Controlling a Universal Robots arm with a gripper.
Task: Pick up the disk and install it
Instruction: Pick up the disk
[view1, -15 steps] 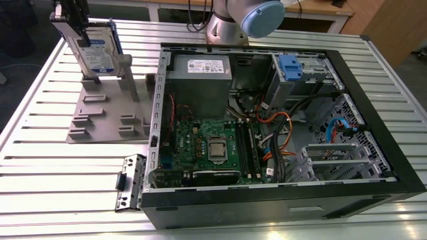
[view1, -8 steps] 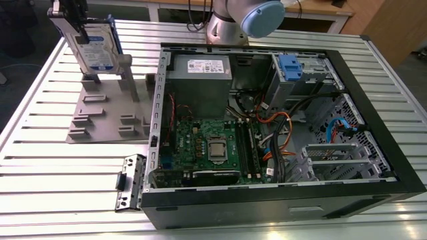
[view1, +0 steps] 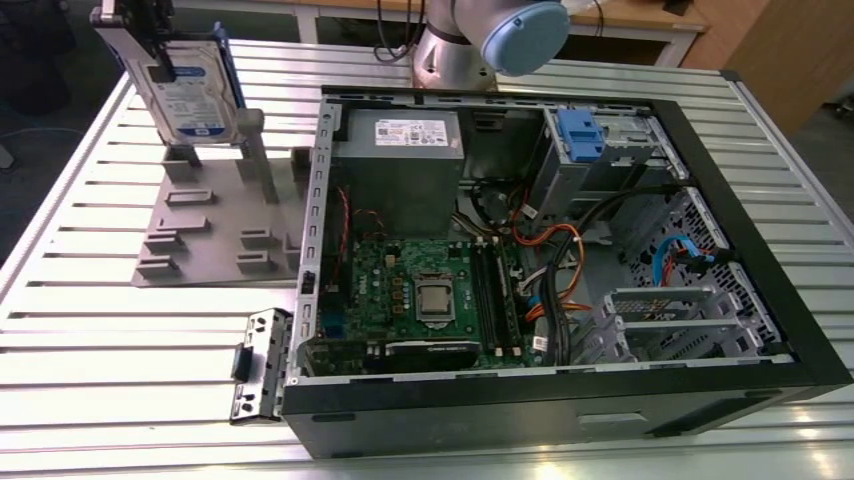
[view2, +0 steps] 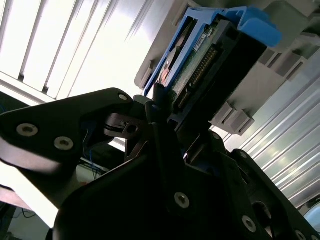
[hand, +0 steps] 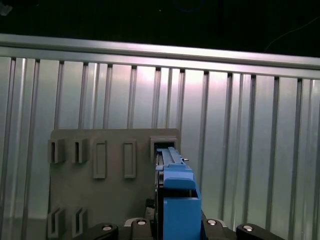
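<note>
Black gripper (view2: 175, 117) linkage sits right up front in the second wrist view, jaws closed hard on the edge of the disk (view2: 215, 55), pinching its blue frame with no gap showing. In the exterior view the disk (view1: 194, 90) hangs upright straight below the gripper, its lower edge right at the uprights of the grey stand (view1: 200, 240). Whether it has fully cleared the slot (hand: 162, 145), I can't tell. That's the first worry: any sideways pull while the edge sits between those uprights could jam the disk or drag the stand across the table (view1: 80, 340). Second worry is the grip itself. It's a narrow bite on one end with the whole drive dangling beneath, so a jolt could tip the disk in the jaws or let it slip. Well off to the gripper's side lies the open computer case (view1: 315, 200), its raised metal wall standing between gripper and drive cage (view1: 607, 155). A low pass could clip that rim, and the loose cables (view1: 554, 250) beside the cage look ready to snag a corner.
</note>
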